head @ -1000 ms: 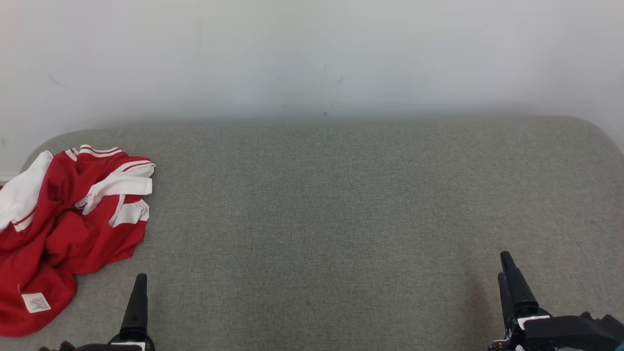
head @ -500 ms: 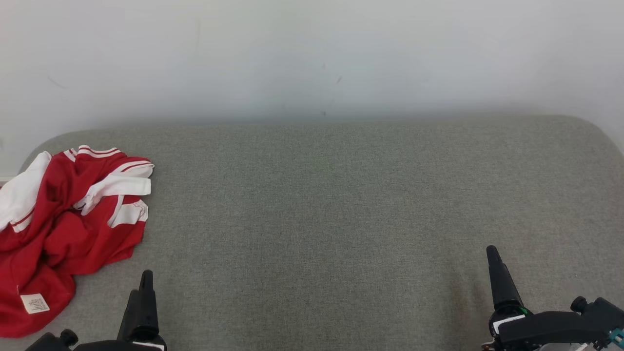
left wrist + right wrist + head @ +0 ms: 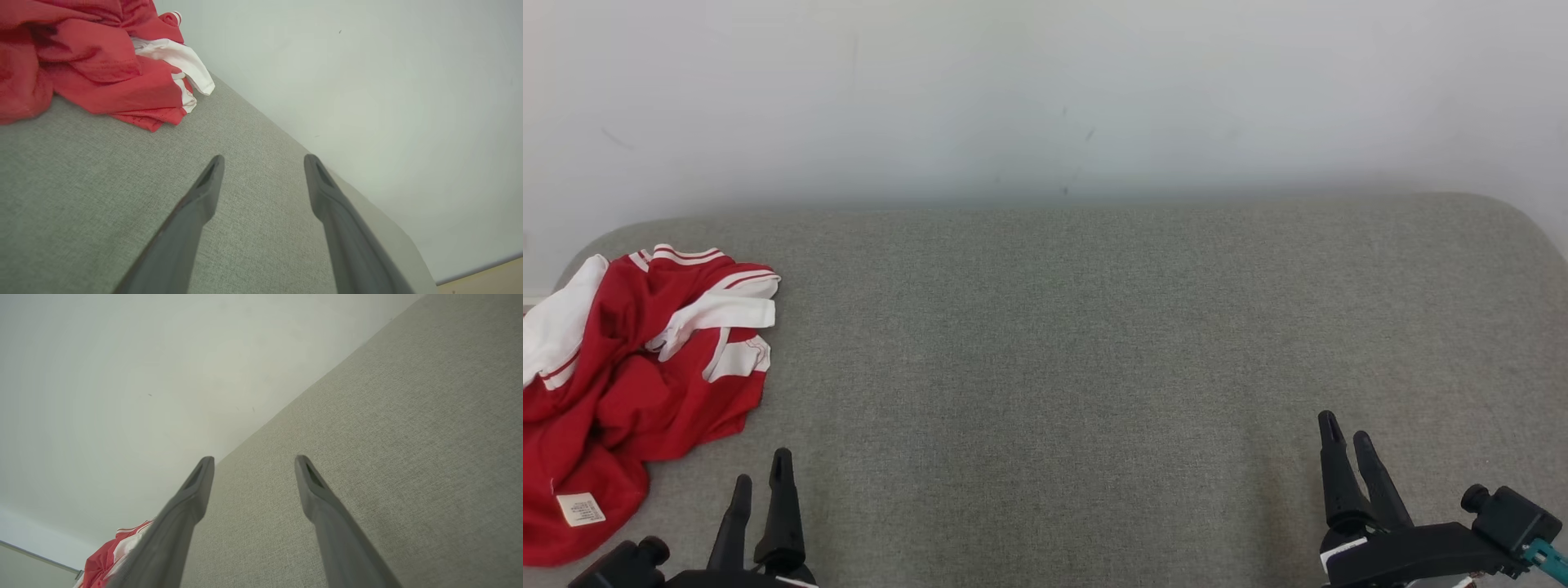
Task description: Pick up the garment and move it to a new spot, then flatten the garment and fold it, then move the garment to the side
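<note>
Left gripper (image 3: 762,469) and right gripper (image 3: 1344,426), both spread and empty, at the near edge.
Crumpled red-and-white garment (image 3: 629,384) lies at the grey padded surface's (image 3: 1054,343) left end, just beside the left gripper.

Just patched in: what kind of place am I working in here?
Probably a bare test room, not a home: a grey fabric-covered table along a plain pale wall, with one crumpled red-and-white garment at its left end.

Plain indoor room, which kind I can't tell: scuffed white wall (image 3: 1045,98) right behind a grey fabric-covered table (image 3: 1094,327) with rounded corners
</note>
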Controlling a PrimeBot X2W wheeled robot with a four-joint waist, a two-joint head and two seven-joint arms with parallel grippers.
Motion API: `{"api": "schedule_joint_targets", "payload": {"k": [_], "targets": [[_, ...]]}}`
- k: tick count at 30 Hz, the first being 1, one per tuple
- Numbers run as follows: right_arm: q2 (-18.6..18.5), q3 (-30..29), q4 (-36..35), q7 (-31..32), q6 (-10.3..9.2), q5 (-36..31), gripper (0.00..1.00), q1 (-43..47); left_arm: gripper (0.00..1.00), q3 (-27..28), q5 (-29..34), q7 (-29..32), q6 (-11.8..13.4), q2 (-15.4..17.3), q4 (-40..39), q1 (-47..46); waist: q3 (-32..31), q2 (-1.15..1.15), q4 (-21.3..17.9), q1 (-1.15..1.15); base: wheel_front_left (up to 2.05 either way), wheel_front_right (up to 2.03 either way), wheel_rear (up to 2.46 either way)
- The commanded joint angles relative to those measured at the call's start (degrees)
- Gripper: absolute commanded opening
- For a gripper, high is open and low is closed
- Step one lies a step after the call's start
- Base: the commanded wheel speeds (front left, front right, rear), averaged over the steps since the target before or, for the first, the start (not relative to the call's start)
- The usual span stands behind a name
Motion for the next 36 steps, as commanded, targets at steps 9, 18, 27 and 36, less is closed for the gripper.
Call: {"api": "schedule_joint_targets", "payload": {"k": [9,18,27,36], "targets": [[-0.2,0.9,-1.2,-2.0,-0.05,-7.9,1.0,0.0,1.0,-0.6,7.1,-1.9,0.1,0.7,-1.5,0.4,0.1,0.0,-0.1,0.0,0.0,0.0,0.0],[-0.3,1.5,-1.5,-3.5,-0.06,-14.3,1.0,0.1,1.0,-0.9,12.9,-3.5,0.2,0.8,-2.2,0.8,0.1,0.0,-0.2,0.0,0.0,0.0,0.0],[-0.3,1.9,-1.9,-4.9,-0.07,-20.3,1.0,0.4,1.0,-1.0,18.4,-4.8,0.2,1.0,-2.9,1.3,0.2,0.0,-0.3,0.0,0.0,0.0,0.0],[-0.3,1.9,-2.3,-6.1,-0.08,-25.9,1.0,0.7,1.0,-1.1,23.5,-6.0,0.0,1.1,-3.5,1.5,0.2,0.0,-0.4,0.0,0.0,0.0,0.0]]}}
